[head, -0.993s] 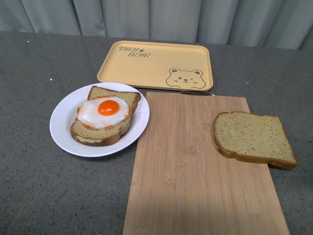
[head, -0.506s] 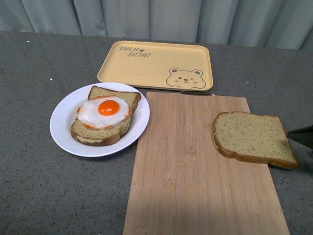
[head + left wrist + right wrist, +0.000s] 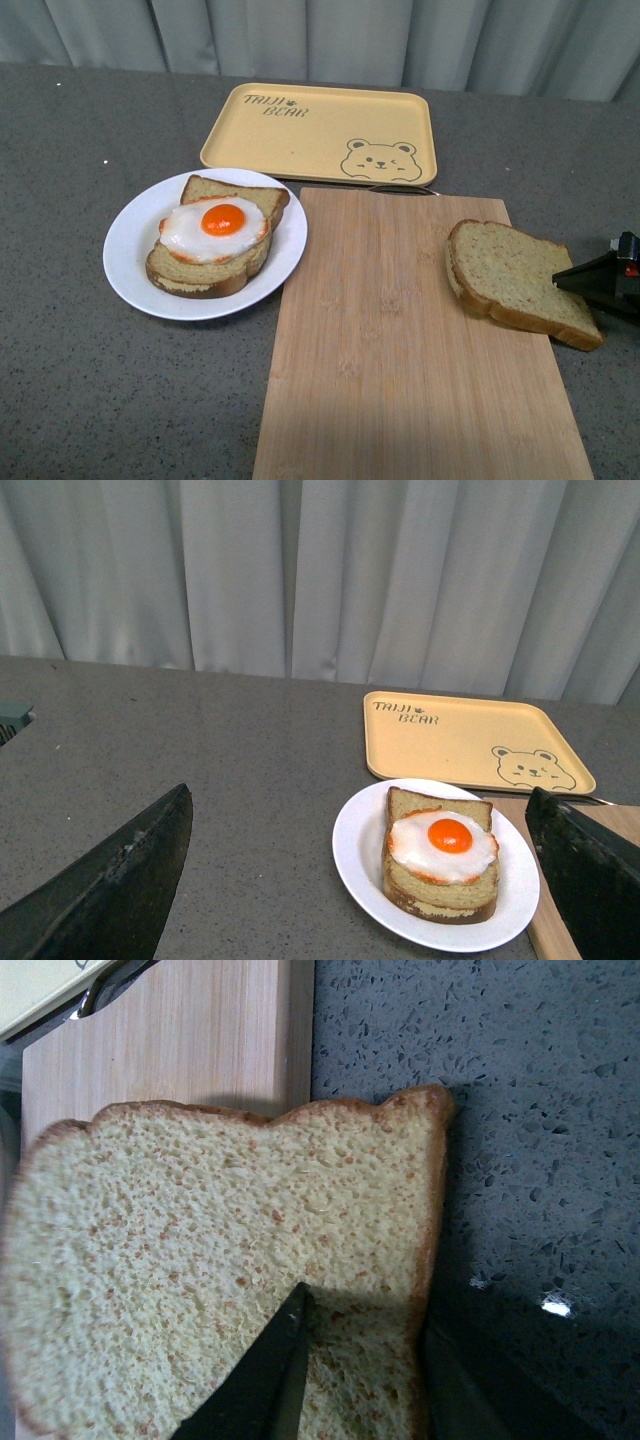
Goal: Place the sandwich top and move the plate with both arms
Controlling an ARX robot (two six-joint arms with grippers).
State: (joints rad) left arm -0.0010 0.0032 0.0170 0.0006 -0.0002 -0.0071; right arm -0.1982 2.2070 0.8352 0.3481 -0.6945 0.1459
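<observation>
The right hand [image 3: 575, 282] is now reaching further in, and the top [image 3: 505, 275] is lying slightly shifted at the edge of the board [image 3: 380, 350], overhanging the desk [image 3: 80, 400]. One finger is resting over the crumb and the other beside the crust, straddling that edge for a pickup; whether it is clamping cannot be told. The left hand [image 3: 358, 792] is hanging spread wide well back from the plate [image 3: 128, 250], which is holding the egg [image 3: 213, 227] stack. The tray [image 3: 320, 125] is lying behind; bare board is separating top and plate.
</observation>
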